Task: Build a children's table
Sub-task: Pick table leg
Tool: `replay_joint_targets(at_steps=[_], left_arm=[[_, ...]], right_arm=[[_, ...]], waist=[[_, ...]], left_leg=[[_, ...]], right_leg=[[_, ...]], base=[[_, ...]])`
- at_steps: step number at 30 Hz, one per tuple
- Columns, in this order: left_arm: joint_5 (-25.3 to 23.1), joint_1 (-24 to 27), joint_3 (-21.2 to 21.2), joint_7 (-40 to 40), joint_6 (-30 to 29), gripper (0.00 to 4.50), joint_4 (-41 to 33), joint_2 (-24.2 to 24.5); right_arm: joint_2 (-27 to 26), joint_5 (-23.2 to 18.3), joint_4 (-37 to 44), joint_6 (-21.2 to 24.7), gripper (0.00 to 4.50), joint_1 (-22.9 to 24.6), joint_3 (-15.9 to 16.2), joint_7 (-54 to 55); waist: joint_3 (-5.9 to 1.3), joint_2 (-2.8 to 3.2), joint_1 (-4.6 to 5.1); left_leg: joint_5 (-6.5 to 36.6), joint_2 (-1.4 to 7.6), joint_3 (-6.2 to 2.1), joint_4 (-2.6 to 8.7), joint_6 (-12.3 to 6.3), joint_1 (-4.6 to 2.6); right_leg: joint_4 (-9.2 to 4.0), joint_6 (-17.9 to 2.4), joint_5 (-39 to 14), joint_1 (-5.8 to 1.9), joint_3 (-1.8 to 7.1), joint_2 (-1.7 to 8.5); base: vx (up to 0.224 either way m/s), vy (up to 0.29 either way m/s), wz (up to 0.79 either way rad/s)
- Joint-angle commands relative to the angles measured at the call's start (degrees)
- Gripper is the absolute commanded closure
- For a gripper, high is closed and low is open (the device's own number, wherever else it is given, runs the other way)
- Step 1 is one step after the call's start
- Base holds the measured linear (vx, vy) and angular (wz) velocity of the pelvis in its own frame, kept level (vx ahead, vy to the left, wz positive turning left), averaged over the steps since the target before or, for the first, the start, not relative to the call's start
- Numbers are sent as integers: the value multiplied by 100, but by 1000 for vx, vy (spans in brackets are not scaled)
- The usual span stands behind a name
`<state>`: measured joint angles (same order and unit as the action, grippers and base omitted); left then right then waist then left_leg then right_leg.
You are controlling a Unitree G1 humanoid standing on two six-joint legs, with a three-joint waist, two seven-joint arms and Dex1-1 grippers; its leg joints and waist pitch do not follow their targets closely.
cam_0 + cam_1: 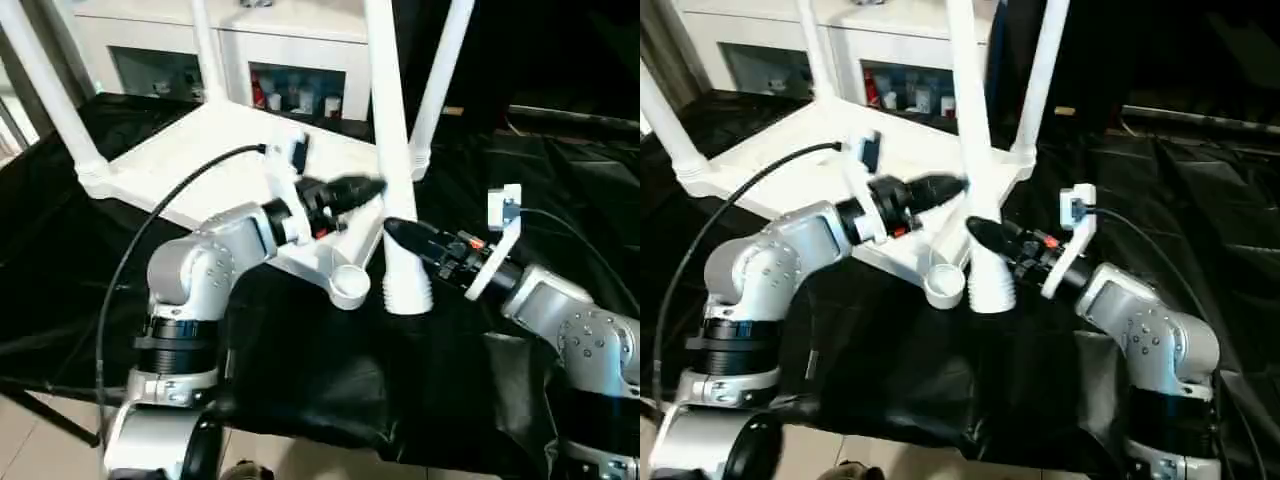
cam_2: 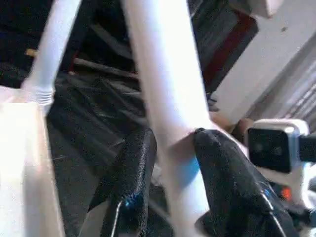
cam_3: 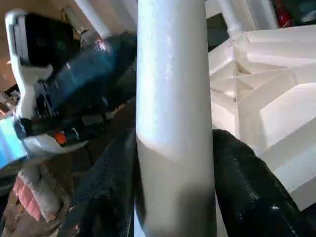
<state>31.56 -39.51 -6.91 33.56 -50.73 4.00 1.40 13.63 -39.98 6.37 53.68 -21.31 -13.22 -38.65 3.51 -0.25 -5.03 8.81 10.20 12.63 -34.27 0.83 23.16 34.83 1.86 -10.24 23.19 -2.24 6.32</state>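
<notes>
The children's table top (image 1: 200, 150) lies upside down on the black cloth, its ribbed underside (image 3: 256, 89) facing up. Three white legs stand in its corners (image 1: 40, 80) (image 1: 205, 50) (image 1: 440, 80). A fourth leg (image 1: 390, 120) stands nearly upright, its threaded end (image 1: 407, 290) held above the cloth just beside the empty near corner socket (image 1: 350, 285). My left gripper (image 1: 372, 190) is partly open around this leg from the left, fingers (image 2: 133, 168) on either side of the tube. A little lower, my right gripper (image 1: 395, 232) is shut on the same leg (image 3: 173, 98) from the right.
A white cabinet (image 1: 290, 90) with small items on its shelves stands behind the work table. The black cloth (image 1: 330, 380) hangs over the near edge, with pale floor (image 1: 40, 450) below at the left. A black cable (image 1: 170, 200) arcs over my left arm.
</notes>
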Motion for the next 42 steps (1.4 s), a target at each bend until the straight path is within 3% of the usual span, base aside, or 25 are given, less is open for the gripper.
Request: replay_joint_targets(at_steps=[1,5,6,7,12,13,16,19,20,24,25,30,33,35,37,38,39,41,42], left_arm=[[83,-51,79,-109,-118,280,-83,-85],[316,-37,-134,-225,-216,280,-131,-171],[467,-49,-264,-255,-304,280,-137,-214],[606,-61,-351,-249,-401,280,-158,-212],[455,-61,-253,-305,-345,243,-97,-158],[402,-72,-255,-377,-316,240,-1,-181],[498,-93,-365,-536,-404,240,72,-268],[612,-36,-362,-493,-556,240,-12,-218],[487,54,-183,-411,-543,208,-81,-48],[-52,182,338,-254,-242,194,-60,318],[-99,189,377,-239,-190,168,-52,343],[-43,192,289,-331,-88,129,-22,212],[-29,144,162,-643,11,176,104,115],[4,73,-99,-929,100,166,219,-4],[56,9,-322,-1153,144,216,312,-101],[119,-47,-523,-1328,155,211,396,-191],[137,-57,-570,-1367,149,205,414,-214],[154,-48,-568,-1382,154,238,413,-241],[169,-41,-562,-1405,144,250,407,-244]], right_arm=[[-9,-116,249,95,266,-59,284,-26],[54,62,315,72,266,-95,532,28],[69,204,311,38,266,-107,653,93],[113,510,299,-99,266,-142,905,201],[188,714,325,-193,266,-215,1180,227],[235,870,319,-286,266,-267,1378,236],[214,1089,246,-473,266,-319,1566,317],[138,1207,205,-577,266,-375,1599,445],[71,1229,184,-630,266,-417,1583,549],[76,1278,261,-638,266,-439,1623,594],[80,1285,277,-634,266,-441,1630,590],[101,1430,277,-702,266,-478,1695,578],[66,1444,250,-734,266,-511,1699,681],[52,1493,241,-747,266,-517,1739,762],[29,1578,227,-761,266,-514,1788,853],[-7,1740,183,-811,266,-517,1872,978],[-39,1821,151,-842,266,-526,1913,1051],[-114,1891,99,-879,266,-550,1956,1151],[-158,1922,79,-902,266,-571,1987,1203]], waist=[[-385,-97,2],[-385,-104,7],[-390,-97,9],[-390,-128,19],[-392,-111,15],[-396,-79,12],[-417,-86,-3],[-426,-80,5],[-426,-85,4],[-434,-89,5],[-432,-81,-2],[-435,-57,-1],[-425,-72,2],[-427,-97,8],[-432,-94,7],[-429,-87,10],[-430,-127,16],[-425,-114,25],[-434,-141,18]], left_leg=[[1920,242,-221,471,371,-209],[1861,236,-222,475,402,-189],[1833,239,-221,472,410,-193],[1757,237,-223,474,419,-176],[1774,241,-215,482,409,-197],[1755,246,-216,489,432,-199],[1596,245,-207,488,414,-191],[1431,238,-194,473,339,-181],[1413,235,-193,471,322,-178],[1263,242,-188,460,227,-189],[1233,246,-187,463,224,-189],[1181,240,-174,458,280,-190],[1333,238,-180,458,290,-189],[1341,235,-179,457,291,-185],[1326,235,-183,450,295,-185],[1360,238,-190,457,312,-186],[1364,232,-185,452,301,-183],[1373,226,-193,457,302,-168],[1365,236,-184,452,298,-192]], right_leg=[[-565,-606,-2536,-105,130,204],[-563,-538,-2493,-113,132,203],[-555,-545,-2450,-107,134,198],[-547,-547,-2406,-121,131,201],[-557,-501,-2291,-109,146,178],[-545,-511,-2120,-107,149,169],[-503,-636,-1708,-137,145,163],[-461,-789,-1365,-153,148,160],[-459,-813,-1333,-163,147,160],[-446,-771,-1268,-170,158,162],[-450,-767,-1240,-170,160,160],[-407,-958,-957,-188,154,150],[-436,-918,-1170,-190,158,161],[-440,-890,-1221,-197,158,161],[-442,-848,-1281,-196,158,164],[-451,-839,-1337,-191,153,166],[-460,-814,-1381,-188,152,163],[-457,-775,-1462,-187,149,167],[-466,-764,-1451,-171,152,161]], base=[[0,0,0],[0,0,0],[0,0,0],[0,0,0],[0,0,0],[0,0,0],[0,0,0],[0,0,0],[0,0,0],[0,0,0],[0,0,0],[0,0,0],[0,0,0],[0,0,0],[0,0,0],[0,0,0],[0,0,0],[0,0,0],[0,0,0]])
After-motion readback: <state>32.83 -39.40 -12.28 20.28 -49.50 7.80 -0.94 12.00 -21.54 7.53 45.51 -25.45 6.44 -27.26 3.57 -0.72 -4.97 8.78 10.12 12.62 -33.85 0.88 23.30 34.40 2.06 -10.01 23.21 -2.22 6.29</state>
